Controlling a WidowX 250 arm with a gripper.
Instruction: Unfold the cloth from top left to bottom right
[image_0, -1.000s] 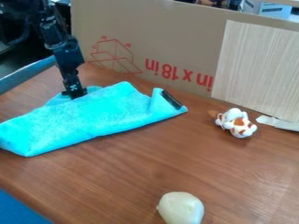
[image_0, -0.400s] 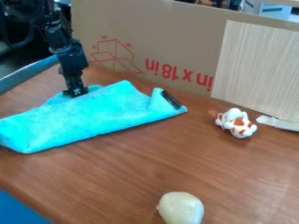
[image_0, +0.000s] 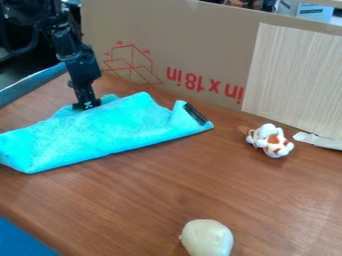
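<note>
Cloth (image_0: 100, 132) lies folded on the table (image_0: 200, 185).

Blk robot arm (image_0: 71, 50) in from upper L of frame, angled down & slightly to R; gripper (image_0: 87, 104) at its low end, L of ctr in upper half, pointing nearly straight down w/ a slight tilt.

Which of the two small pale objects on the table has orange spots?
The toy near the panel; the cream lump at the view's bottom edge has no spots.
</note>
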